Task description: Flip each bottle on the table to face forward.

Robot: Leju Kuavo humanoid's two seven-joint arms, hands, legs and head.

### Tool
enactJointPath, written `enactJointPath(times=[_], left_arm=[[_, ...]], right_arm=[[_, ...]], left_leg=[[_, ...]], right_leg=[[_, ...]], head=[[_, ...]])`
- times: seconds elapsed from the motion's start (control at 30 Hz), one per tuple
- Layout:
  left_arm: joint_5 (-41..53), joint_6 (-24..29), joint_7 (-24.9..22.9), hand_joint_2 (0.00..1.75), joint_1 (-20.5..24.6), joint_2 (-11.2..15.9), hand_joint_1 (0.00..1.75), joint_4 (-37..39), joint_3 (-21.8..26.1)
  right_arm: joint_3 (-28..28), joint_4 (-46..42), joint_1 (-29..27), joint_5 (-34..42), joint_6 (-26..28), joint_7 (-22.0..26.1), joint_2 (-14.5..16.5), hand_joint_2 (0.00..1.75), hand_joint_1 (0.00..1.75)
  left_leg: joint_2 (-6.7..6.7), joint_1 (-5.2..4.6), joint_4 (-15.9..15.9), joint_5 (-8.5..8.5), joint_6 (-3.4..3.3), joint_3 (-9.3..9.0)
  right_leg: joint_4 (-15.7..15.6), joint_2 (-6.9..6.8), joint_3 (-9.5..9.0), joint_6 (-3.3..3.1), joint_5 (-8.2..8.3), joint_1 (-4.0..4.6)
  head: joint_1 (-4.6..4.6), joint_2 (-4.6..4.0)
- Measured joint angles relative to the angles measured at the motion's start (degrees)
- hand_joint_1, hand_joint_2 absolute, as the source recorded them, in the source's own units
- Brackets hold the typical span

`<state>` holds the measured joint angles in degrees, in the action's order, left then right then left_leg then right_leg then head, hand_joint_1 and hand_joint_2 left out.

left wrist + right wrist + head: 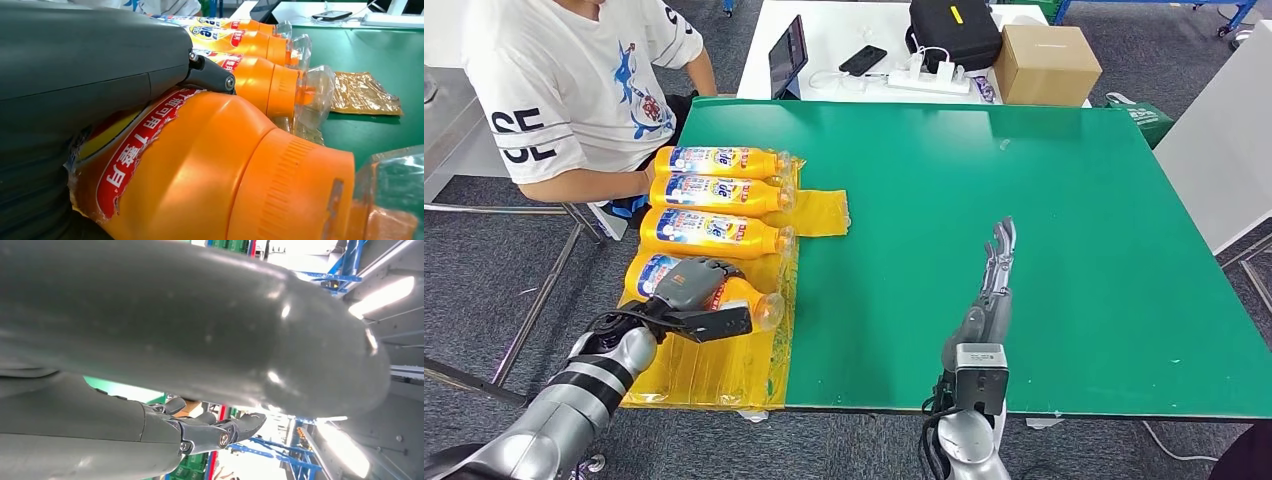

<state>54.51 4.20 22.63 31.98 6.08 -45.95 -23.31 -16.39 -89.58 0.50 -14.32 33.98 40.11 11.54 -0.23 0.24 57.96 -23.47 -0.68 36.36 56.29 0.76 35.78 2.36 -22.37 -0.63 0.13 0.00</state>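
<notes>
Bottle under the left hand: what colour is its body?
Orange bottle, clearest in the left wrist view.

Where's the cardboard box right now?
Head view: the cardboard box sits on the white table beyond the green table, right of the black bag.

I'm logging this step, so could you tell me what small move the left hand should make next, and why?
Probably roll the nearest bottle about its long axis: the left hand lies over it, fingers around its body, and its label looks torn and partly turned away.
</notes>
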Motion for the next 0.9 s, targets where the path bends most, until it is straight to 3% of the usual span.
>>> enactJointPath(times=[0.03,0.1,0.23,0.57,0.9], left_arm=[[-0.11,-0.07,0.04,1.75,0.07,-0.03,0.08,0.16,-0.09],[-0.48,-0.55,0.11,1.75,0.18,-0.25,0.00,0.68,-0.34],[-1.23,-2.01,0.13,0.00,0.42,-0.76,0.00,2.61,-1.06],[-2.05,-6.08,0.40,0.00,4.20,-0.22,0.00,8.40,-4.67],[-2.33,-6.31,0.61,0.00,5.01,-0.09,0.00,9.81,-5.14]], right_arm=[[0.00,0.13,0.03,0.00,-0.04,0.00,0.01,0.00,0.00],[0.00,0.44,0.15,-0.01,-0.37,0.00,0.03,0.00,0.00],[0.00,1.18,0.34,0.35,-1.43,0.00,0.11,0.00,0.00],[0.07,2.73,0.94,3.34,-2.98,0.00,0.39,0.00,0.00],[0.27,3.33,1.16,3.43,-2.98,0.00,0.39,0.00,0.00]], left_leg=[[0.00,0.00,0.00,0.00,0.00,0.00],[0.01,0.00,0.00,0.00,0.00,0.00],[0.02,0.00,0.00,0.01,0.00,0.00],[0.00,0.01,0.00,0.02,0.03,-0.10],[0.00,0.01,-0.01,0.04,0.04,-0.24]], right_leg=[[0.00,0.00,0.00,0.00,0.00,0.00],[0.00,0.00,0.01,0.00,0.00,0.00],[0.00,0.01,0.01,0.00,0.00,0.00],[0.01,-0.01,-0.13,0.00,0.00,0.00],[0.02,-0.01,-0.27,-0.01,0.00,0.01]], head=[[-0.01,0.00],[0.00,0.00],[0.01,0.00],[-0.01,0.00],[0.00,0.00]])
